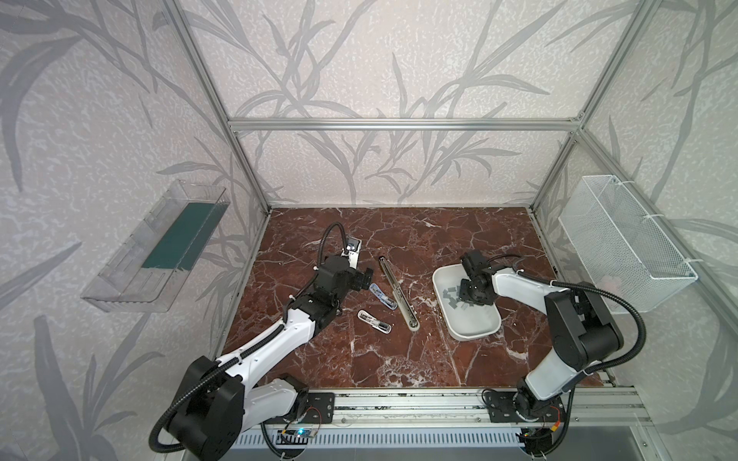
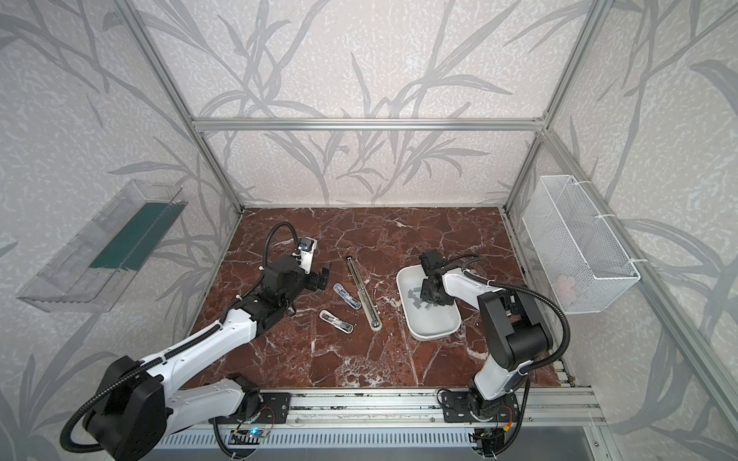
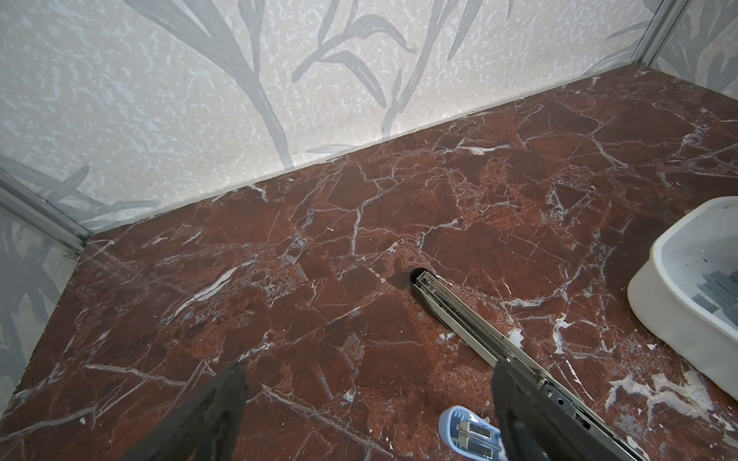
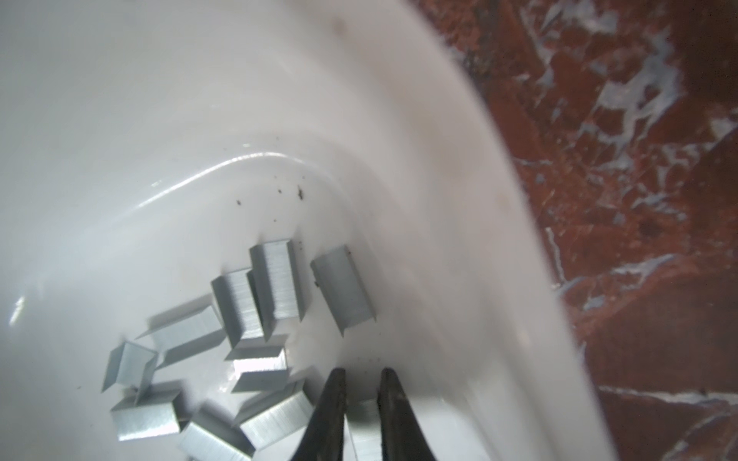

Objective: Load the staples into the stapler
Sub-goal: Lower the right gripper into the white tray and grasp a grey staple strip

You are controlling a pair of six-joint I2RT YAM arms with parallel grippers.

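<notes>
Item, staples (image 4: 259, 319): a loose heap of short grey strips in the white tray (image 1: 475, 321) at the right of the marble table (image 1: 399, 359), kept together there for picking. Item, right gripper (image 4: 361, 371): down inside the tray, jaws drawn narrow and set against both sides of one staple strip (image 4: 361, 423); we judge this the pick for loading. Item, long stapler (image 1: 398, 293): lying opened flat at the middle, channel upward, left of the tray and apart from it. Item, two small staplers (image 1: 382, 296), just left of the long one; we cannot tell which takes the load. Item, left gripper (image 1: 365, 278): jaws wide, empty, hovering left of the long stapler, probably placed to steady it.
</notes>
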